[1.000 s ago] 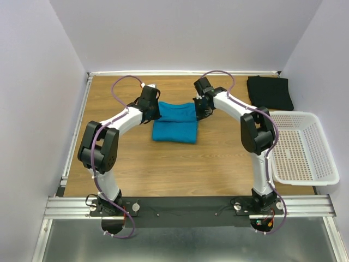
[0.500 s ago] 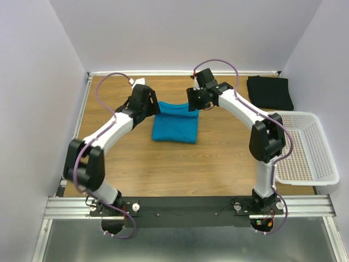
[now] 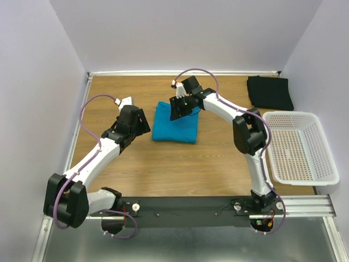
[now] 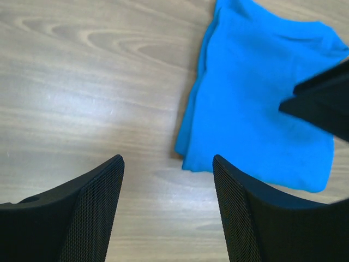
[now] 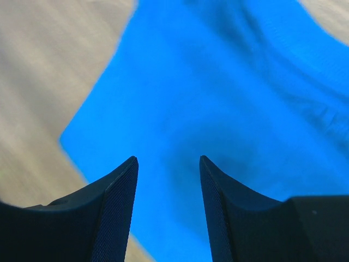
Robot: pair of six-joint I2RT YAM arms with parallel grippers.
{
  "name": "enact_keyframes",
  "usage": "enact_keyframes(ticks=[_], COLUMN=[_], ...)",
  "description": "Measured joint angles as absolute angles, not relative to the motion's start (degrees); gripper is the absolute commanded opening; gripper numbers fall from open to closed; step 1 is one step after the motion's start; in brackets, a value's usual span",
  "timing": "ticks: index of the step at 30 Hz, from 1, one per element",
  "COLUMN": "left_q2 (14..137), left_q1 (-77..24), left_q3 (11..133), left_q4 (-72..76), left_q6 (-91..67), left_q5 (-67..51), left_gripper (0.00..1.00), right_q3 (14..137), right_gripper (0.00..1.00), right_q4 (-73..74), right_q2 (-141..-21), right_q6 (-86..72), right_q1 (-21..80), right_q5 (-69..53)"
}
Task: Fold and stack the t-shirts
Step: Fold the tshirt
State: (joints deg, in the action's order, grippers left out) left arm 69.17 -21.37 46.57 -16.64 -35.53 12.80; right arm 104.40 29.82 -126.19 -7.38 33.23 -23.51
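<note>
Tools gape empty: left tool [image 4: 167,161] beside teal t-shirt [image 3: 174,128], right tool [image 5: 168,159] over it (black t-shirt [image 3: 270,93] apart).

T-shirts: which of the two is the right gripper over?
The teal-blue t-shirt, folded mid-table, beneath the open right gripper. The black t-shirt lies at the far right corner, away from both arms.

blue shirt [image 4: 256,109]: showing soft, matt cloth
table [image 4: 82,82]: showing smooth wood grain, gleaming faintly
basket [image 3: 297,153]: looking like white perforated plastic
</note>
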Motion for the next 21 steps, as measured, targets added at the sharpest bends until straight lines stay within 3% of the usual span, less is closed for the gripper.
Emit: enact_keyframes(ticks=[7,12,21], left_q2=[64.97,66.08,84.62], left_q1=[-21.39,-21.37,-20.53], left_q3=[44.82,44.86,54.19], left_q4=[-17.17,-14.81,-2.96], left_q6=[-35.92,-35.33,-33.32], left_q5=[11.92,9.85,-1.04], left_gripper=[0.7,0.6,0.38], right_q3=[111.07,111.04,99.9], right_gripper=[0.57,0.57,0.39], right_q4=[29.65,28.64,18.72], right_q2=[-134.91,-133.03,-124.09], right_q6=[-8.67,-10.98,-18.06], right_q1=[27.18,22.94,20.56], right_q5=[-23.42,-23.92,-37.93])
